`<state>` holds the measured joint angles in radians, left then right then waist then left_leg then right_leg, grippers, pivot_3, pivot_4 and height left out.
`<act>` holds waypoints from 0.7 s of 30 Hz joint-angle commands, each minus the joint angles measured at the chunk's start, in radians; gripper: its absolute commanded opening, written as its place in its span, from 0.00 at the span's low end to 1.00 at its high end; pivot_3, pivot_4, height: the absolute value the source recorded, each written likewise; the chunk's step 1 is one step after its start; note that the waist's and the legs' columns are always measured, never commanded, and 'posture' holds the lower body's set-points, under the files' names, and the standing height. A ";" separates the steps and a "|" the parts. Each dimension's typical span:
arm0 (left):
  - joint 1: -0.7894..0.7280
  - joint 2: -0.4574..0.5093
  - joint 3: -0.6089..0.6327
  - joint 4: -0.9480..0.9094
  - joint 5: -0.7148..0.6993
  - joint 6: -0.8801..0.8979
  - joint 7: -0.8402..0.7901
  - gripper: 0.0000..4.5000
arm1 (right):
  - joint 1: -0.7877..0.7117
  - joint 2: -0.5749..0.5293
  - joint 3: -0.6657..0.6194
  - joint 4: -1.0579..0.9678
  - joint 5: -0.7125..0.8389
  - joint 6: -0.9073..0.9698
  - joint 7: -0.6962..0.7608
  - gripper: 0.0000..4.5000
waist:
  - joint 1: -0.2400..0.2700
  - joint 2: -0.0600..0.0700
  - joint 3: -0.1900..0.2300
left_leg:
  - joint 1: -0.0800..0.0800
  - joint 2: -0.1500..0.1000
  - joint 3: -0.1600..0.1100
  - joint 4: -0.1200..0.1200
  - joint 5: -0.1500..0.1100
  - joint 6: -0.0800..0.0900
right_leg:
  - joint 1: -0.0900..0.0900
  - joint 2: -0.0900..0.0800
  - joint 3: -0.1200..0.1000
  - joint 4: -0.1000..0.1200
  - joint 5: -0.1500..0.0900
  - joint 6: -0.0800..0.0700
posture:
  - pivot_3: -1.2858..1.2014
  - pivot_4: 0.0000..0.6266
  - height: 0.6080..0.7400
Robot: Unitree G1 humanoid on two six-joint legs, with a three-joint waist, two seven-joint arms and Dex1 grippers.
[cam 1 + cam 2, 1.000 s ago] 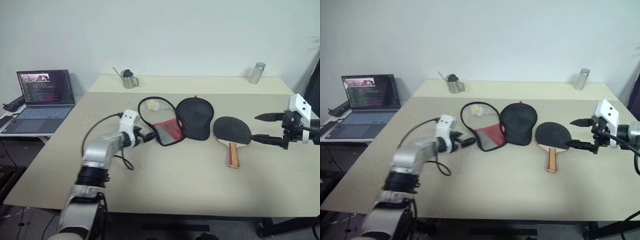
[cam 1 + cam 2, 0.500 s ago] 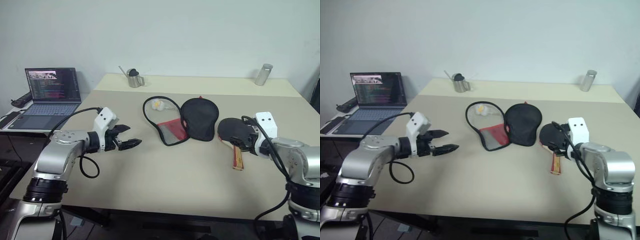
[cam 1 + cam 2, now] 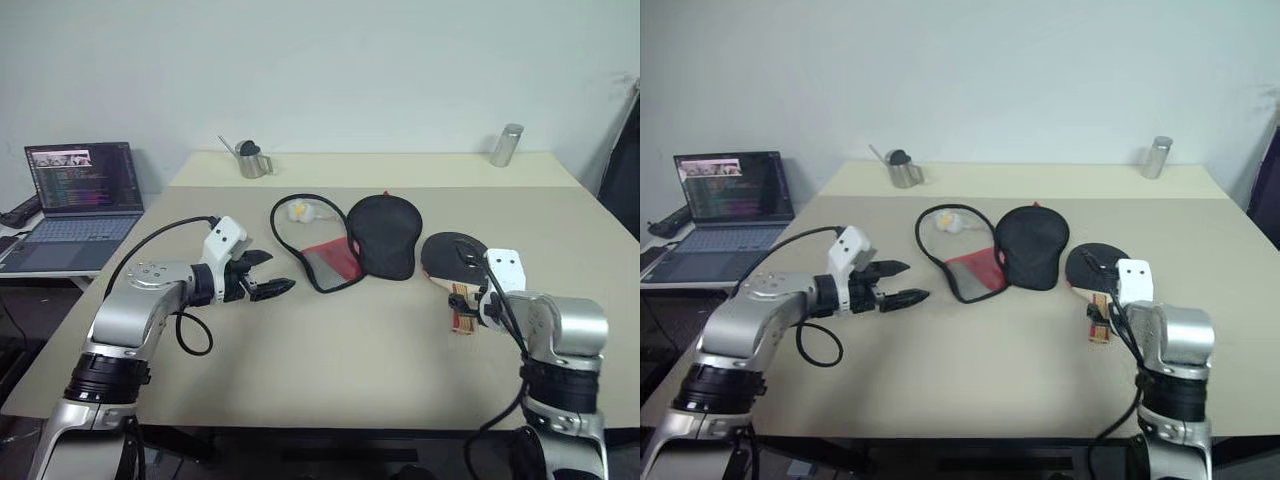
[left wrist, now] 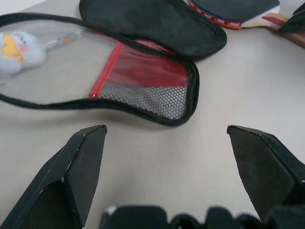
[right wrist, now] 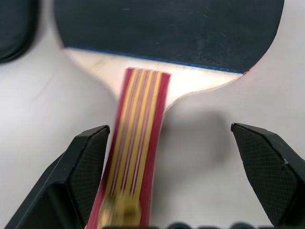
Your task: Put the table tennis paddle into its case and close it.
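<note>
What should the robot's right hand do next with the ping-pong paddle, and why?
Probably shut the right gripper on the handle of the table tennis paddle. Its fingers stand open on either side of the striped handle, the paddle lies flat on the table, and the case lies open beside it.

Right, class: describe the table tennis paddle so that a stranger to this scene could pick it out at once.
On the beige table, look just right of the opened black-and-red case near the middle. The table tennis paddle lies flat there, handle toward the robot. Unlike the case, it has a striped red-and-tan wooden handle.
</note>
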<state>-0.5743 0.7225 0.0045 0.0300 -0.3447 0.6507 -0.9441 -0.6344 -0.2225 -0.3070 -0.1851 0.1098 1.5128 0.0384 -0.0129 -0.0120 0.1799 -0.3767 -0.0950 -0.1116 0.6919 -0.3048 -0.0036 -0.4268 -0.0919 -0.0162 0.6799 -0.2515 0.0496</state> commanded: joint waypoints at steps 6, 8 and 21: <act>-0.006 0.007 0.028 -0.054 -0.012 0.011 0.034 0.98 | -0.066 0.092 -0.050 0.176 -0.026 -0.166 -0.088 1.00 | -0.023 -0.005 -0.003 | 0.005 0.001 0.003 -0.001 0.000 0.000 | 0.002 0.001 0.004 0.000 0.001 0.000 | 0.52 0.24 1.00; -0.005 0.010 0.031 -0.060 -0.013 0.016 0.038 0.99 | -0.076 0.104 -0.059 0.203 -0.031 -0.188 -0.113 0.91 | -0.024 -0.009 -0.005 | 0.011 0.001 0.004 -0.004 0.000 0.001 | 0.007 0.002 0.006 -0.001 0.002 0.000 | 0.52 0.24 1.00; 0.023 0.033 0.070 -0.089 -0.020 0.028 0.067 0.99 | -0.154 0.099 -0.075 0.325 -0.054 -0.294 -0.220 0.24 | -0.028 -0.013 -0.008 | 0.016 0.003 0.005 -0.011 0.001 0.000 | 0.007 0.005 0.007 -0.002 0.006 -0.003 | 0.52 0.24 1.00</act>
<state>-0.5476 0.7385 0.0376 -0.0257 -0.3537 0.6879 -0.8829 -0.7629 -0.1101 -0.3693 0.1251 0.0588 1.2501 -0.1702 -0.0410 -0.0251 0.1719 -0.3611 -0.0919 -0.1063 0.6812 -0.3039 -0.0035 -0.4204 -0.0873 -0.0089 0.6782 -0.2450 0.0467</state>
